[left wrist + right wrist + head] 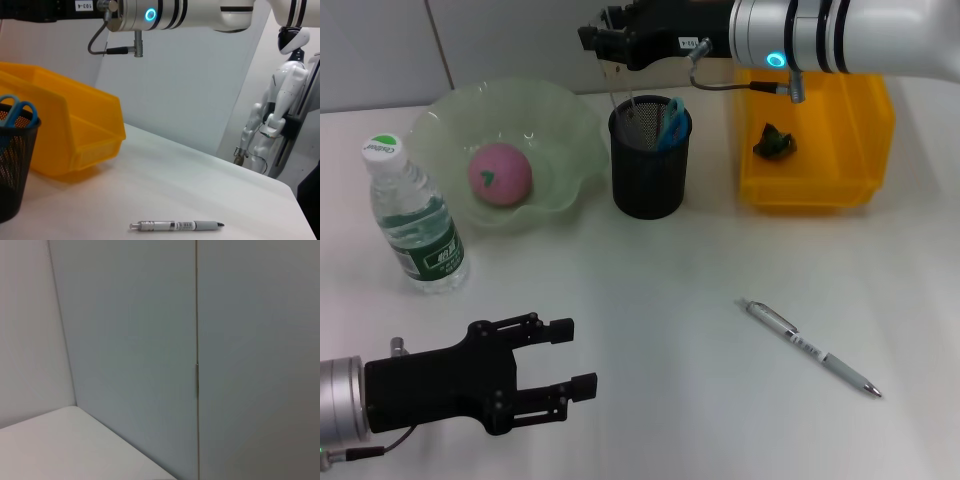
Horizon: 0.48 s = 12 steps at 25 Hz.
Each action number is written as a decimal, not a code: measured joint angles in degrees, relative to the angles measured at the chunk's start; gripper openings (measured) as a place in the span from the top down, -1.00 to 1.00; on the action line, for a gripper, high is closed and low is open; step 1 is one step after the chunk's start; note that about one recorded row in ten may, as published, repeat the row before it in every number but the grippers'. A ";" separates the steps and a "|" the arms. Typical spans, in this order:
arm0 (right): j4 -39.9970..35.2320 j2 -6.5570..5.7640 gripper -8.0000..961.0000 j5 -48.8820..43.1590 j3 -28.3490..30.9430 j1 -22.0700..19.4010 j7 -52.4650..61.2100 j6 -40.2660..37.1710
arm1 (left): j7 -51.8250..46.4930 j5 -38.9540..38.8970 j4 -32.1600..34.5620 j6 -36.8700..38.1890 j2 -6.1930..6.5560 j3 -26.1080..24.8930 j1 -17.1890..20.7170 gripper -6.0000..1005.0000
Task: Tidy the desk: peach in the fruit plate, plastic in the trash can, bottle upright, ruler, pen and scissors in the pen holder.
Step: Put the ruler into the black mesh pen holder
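My right gripper (604, 42) hangs over the black mesh pen holder (650, 168), shut on the clear ruler (623, 95), whose lower end dips into the cup. Blue-handled scissors (672, 122) stand in the same holder. The pink peach (500, 173) lies in the pale green fruit plate (565, 125). The bottle (417, 215) stands upright at the left. Dark green crumpled plastic (775, 141) lies in the yellow trash can (820, 190). The silver pen (810, 348) lies on the desk (650, 300) at the right front. My left gripper (575, 357) is open and empty near the front left.
The left wrist view shows the pen (175, 226) lying flat, the trash can (75, 130) behind it, the pen holder (15, 165) with the scissors (17, 112), and a white robot (277, 100) off the desk's far edge.
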 joint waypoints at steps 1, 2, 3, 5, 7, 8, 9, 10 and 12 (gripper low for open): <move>0.01 0.00 0.21 0.00 0.00 -0.04 -0.01 0.02 | 0.00 0.00 0.00 0.00 0.00 0.00 0.00 -0.50; 0.06 0.01 0.21 -0.02 0.00 -0.14 -0.20 0.06 | 0.07 0.00 0.21 -0.17 -0.01 0.01 0.00 -0.50; 0.06 0.01 0.21 -0.02 0.00 -0.14 -0.20 0.06 | 0.10 0.00 0.20 -0.23 -0.02 0.01 0.00 -0.50; 0.95 0.02 0.21 -0.04 0.00 -0.09 -1.16 0.78 | 0.19 0.00 0.21 -0.56 -0.07 -0.06 -0.01 -0.50; 1.51 0.02 0.21 -0.19 -0.46 0.13 -1.40 1.49 | 0.24 0.00 0.21 -0.66 -0.09 -0.14 -0.06 -0.50; 1.51 0.02 0.21 -0.19 -0.46 0.13 -1.40 1.49 | 0.24 0.00 0.21 -0.66 -0.09 -0.14 -0.06 -0.50; 1.66 0.02 0.21 -0.21 -1.03 0.17 -1.42 1.79 | 0.24 0.00 0.21 -0.69 -0.09 -0.14 -0.10 -0.50; 1.73 0.02 0.21 -0.21 -1.59 0.19 -1.46 2.09 | 0.24 0.00 0.21 -0.72 -0.09 -0.14 -0.15 -0.50; 1.70 0.02 0.21 -0.13 -2.79 -0.13 -1.54 2.41 | 0.24 0.00 0.21 -0.91 -0.09 -0.09 -0.24 -0.50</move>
